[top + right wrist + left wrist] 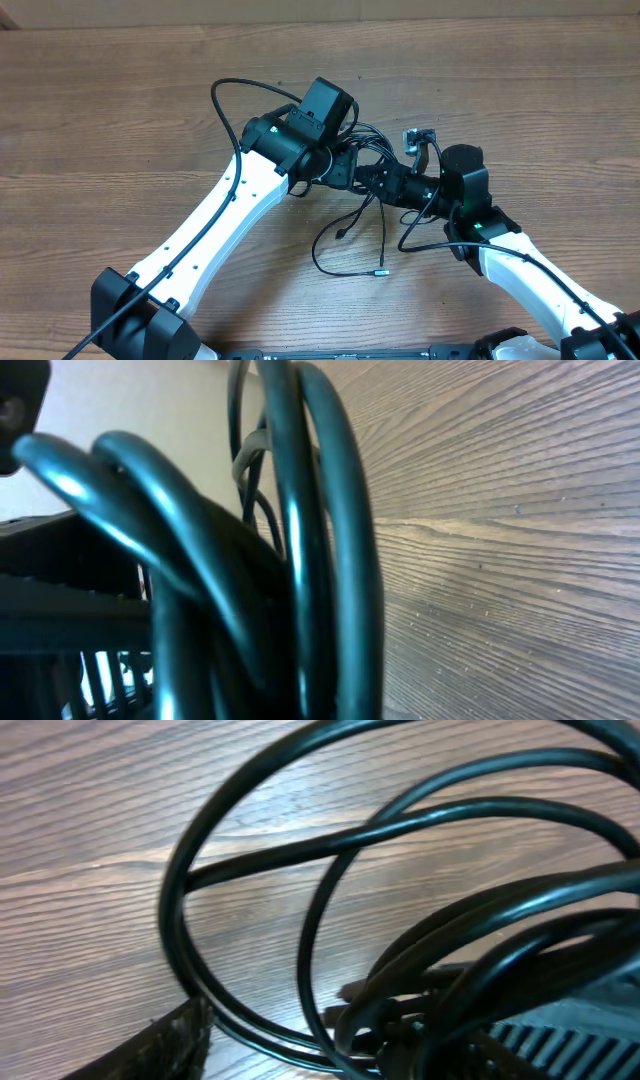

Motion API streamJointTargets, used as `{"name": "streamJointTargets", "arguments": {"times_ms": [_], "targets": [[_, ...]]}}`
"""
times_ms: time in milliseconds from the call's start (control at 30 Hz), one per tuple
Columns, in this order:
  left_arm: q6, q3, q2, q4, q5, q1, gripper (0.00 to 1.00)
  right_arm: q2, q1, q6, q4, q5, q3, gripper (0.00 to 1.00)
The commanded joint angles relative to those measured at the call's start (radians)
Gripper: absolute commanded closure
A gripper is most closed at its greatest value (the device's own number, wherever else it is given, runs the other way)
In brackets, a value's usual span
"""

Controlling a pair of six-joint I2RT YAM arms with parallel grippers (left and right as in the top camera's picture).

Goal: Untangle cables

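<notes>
The cables (372, 150) are thin black cords bunched in a tangle at the table's middle, between my two grippers. Loose ends trail toward the front, one ending in a small plug (382, 271). My right wrist camera sticks up at the right. My left gripper (345, 165) is in the tangle. In the left wrist view its fingers stand apart, with cable loops (330, 850) held up between them above the wood. My right gripper (388, 182) meets the tangle from the right. In the right wrist view the cables (310, 560) fill the middle and hide the fingers.
The wooden table (120, 120) stretches around the tangle on all sides. A thicker black arm cable (225, 100) arcs over the left arm. The two arm bases stand at the front edge.
</notes>
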Motion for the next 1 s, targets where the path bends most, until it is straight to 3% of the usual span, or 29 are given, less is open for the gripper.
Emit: {"name": "streamJointTargets", "arguments": {"times_ms": [0,400,700,767,833,900,933,967], "targets": [[-0.010,0.014,0.013,-0.027,-0.179,0.011,0.30,-0.008,-0.003,-0.013,0.030,-0.027,0.006,0.96],[-0.010,0.014,0.013,-0.027,-0.246,0.022,0.18,-0.008,-0.003,-0.043,0.113,-0.142,0.006,0.96],[-0.010,0.013,0.013,-0.025,-0.218,0.031,0.28,-0.008,-0.003,-0.066,0.101,-0.142,0.006,0.96],[-0.010,0.014,0.013,-0.022,-0.206,0.031,0.36,-0.008,-0.003,-0.074,0.095,-0.142,0.006,0.96],[-0.009,0.014,0.013,-0.015,-0.177,0.031,0.51,-0.008,-0.003,-0.100,0.077,-0.137,0.006,0.96],[0.009,0.014,0.013,0.012,-0.092,0.031,0.89,-0.008,-0.003,-0.122,0.048,-0.124,0.006,0.96],[0.024,0.014,0.013,0.023,-0.062,0.031,0.96,-0.008,-0.003,-0.122,0.042,-0.121,0.006,0.96],[0.045,0.014,0.013,0.037,-0.023,0.031,0.96,-0.008,-0.003,-0.125,0.035,-0.117,0.006,0.96]]}}
